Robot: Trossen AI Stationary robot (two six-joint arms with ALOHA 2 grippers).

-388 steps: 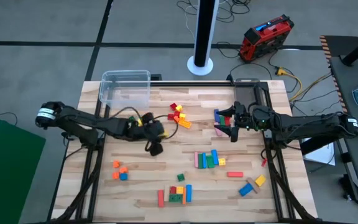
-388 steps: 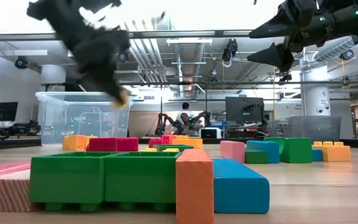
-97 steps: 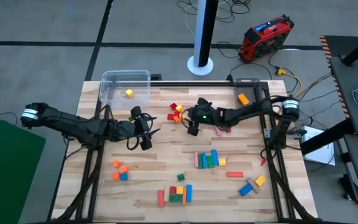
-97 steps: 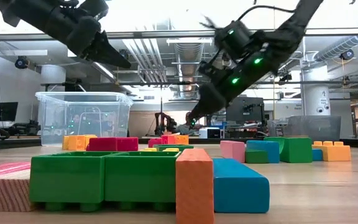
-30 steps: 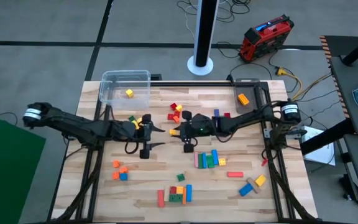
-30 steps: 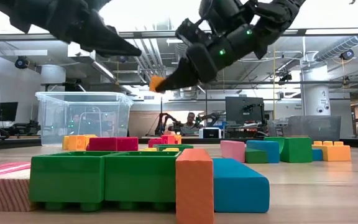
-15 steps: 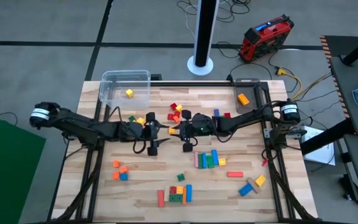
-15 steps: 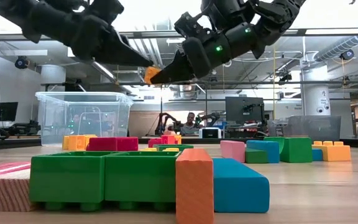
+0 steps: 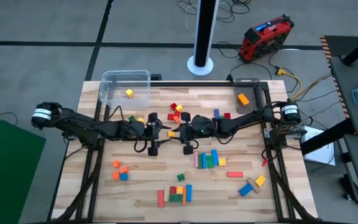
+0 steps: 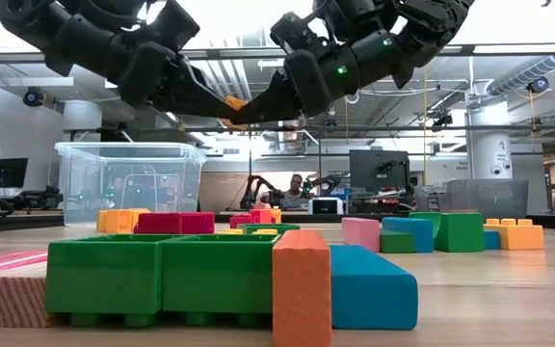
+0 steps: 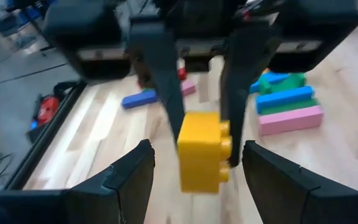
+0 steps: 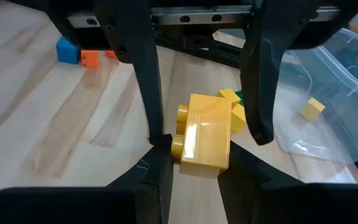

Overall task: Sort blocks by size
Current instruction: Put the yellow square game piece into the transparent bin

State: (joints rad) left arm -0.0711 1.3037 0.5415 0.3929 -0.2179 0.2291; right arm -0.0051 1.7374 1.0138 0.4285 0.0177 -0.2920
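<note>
A yellow block with studs [image 12: 206,137] hangs above the middle of the table, with my right gripper [image 9: 174,132] shut on it. My left gripper [image 9: 165,132] faces it from the table's left, open. Its two fingers [image 12: 143,81] stand on either side of the block, and a gap shows on at least one side. In the left wrist view the block [image 11: 204,151] shows between my left gripper's own spread fingers. Other blocks lie scattered on the table, among them a row of bars [image 9: 208,159]. My right gripper pinches the yellow block between its two fingers [image 11: 168,93], on two opposite sides at the end nearest the gripper [image 12: 194,158]. The fingers lie about level and come from the table's right. The block is lifted clear of the table [image 10: 234,102], its studs facing sideways.
A clear tub [image 9: 143,84] with a small yellow cube stands at the far left. A dark tray [image 9: 256,98] with an orange block is at the far right. Block clusters lie at the far middle [image 9: 176,112], near left [image 9: 120,171], near middle [image 9: 176,191] and near right [image 9: 252,185].
My left gripper has gone toward the table's right, up to the yellow block in my right gripper, and its open fingers now stand around the block. My right gripper has kept hold of the block, raising it slightly.
</note>
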